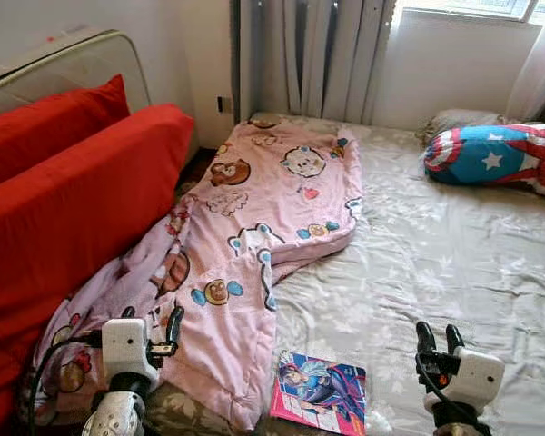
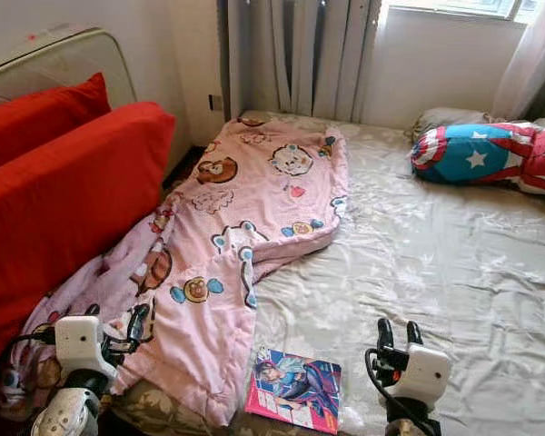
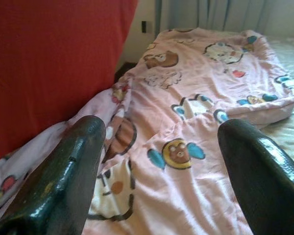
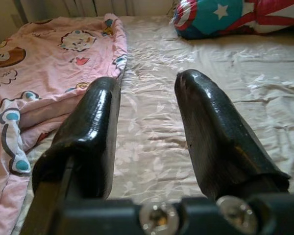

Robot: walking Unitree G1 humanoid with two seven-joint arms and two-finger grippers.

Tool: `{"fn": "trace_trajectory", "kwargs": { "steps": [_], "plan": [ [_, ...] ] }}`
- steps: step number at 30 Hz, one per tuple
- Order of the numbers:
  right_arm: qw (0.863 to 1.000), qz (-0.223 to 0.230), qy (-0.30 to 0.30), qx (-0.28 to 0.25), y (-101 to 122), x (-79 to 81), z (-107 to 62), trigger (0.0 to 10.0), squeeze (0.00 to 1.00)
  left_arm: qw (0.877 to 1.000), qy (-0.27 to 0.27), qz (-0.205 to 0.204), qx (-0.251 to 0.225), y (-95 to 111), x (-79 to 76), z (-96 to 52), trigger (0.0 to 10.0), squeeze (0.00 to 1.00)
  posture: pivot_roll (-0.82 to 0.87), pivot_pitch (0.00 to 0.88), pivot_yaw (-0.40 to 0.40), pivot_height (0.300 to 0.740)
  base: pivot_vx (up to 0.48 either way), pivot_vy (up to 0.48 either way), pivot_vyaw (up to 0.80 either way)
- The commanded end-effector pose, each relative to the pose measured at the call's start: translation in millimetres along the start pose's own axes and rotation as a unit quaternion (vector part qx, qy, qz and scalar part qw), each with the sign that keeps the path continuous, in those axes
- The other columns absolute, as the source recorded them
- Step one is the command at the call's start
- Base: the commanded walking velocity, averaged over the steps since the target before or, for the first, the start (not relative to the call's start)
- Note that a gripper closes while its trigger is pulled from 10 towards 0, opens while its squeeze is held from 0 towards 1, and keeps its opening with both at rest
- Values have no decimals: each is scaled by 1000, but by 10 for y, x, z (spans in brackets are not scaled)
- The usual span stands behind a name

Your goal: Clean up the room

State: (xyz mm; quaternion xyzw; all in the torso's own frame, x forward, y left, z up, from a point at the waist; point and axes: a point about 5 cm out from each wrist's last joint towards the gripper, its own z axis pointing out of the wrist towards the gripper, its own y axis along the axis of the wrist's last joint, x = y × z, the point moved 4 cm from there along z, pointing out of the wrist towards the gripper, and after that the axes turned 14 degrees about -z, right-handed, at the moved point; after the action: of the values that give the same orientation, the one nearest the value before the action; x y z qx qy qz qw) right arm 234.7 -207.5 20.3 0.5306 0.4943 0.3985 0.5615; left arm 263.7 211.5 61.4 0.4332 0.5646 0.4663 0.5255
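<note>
The pink blanket (image 1: 254, 236) is observed lengthwise directly ahead of the nearer, spread-fingered left gripper (image 1: 151, 331), the right gripper (image 1: 440, 340) likewise held empty and parted

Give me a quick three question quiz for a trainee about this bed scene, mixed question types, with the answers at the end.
1. True or false: the pink blanket lies flat and neatly spread across the whole bed sheet.
2. Multiple choice: the magazine lies nearest to A) the star-patterned pillow, B) the near edge of the bed between the two arms, C) the red cushion.
3. Fill in: the left end effector hovers over the ____ with its fingers apart.

Key: 1 false, it is rumpled along the bed's left side. 2 B. 3 blanket. The right end effector is over bare sheet.
</note>
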Motion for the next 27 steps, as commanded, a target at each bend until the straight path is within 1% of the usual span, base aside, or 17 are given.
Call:
{"fn": "trace_trajectory", "kwargs": {
  "steps": [1, 9, 15, 19, 24, 27],
  "plan": [
    [1000, 4, 6, 10, -20, 33, -49, 10000, 0, 1000, 4, -6, -2, 33, -8, 0, 10000, 0, 42, 0, -57, 740, 0, 0, 0],
    [1000, 14, 12, 21, 20, 112, -58, 10000, 0, 1000, 5, -4, 5, 58, 5, -42, 10000, 0, 50, 0, -48, 740, 0, 0, 0],
    [1000, 15, 7, 22, 23, 105, -70, 10000, 0, 1000, -8, -5, 7, 70, -77, 2, 10000, 0, 39, 0, -29, 740, 0, 0, 0],
    [1000, 16, 7, 20, 41, 96, -44, 10000, 0, 1000, -14, -6, 7, 82, -118, 28, 10000, 0, 34, 0, -25, 740, 0, 0, 0],
    [1000, 12, 8, 16, 76, 69, 12, 10000, 0, 1000, -16, -7, 10, 74, -135, 9, 10000, 0, 36, 0, -28, 740, 0, 0, 0],
    [1000, 4, 12, 26, 43, 68, 27, 10000, 0, 1000, -15, -8, 15, 43, -147, -21, 10000, 0, 35, 0, -30, 740, 0, 0, 0]
  ]
}}
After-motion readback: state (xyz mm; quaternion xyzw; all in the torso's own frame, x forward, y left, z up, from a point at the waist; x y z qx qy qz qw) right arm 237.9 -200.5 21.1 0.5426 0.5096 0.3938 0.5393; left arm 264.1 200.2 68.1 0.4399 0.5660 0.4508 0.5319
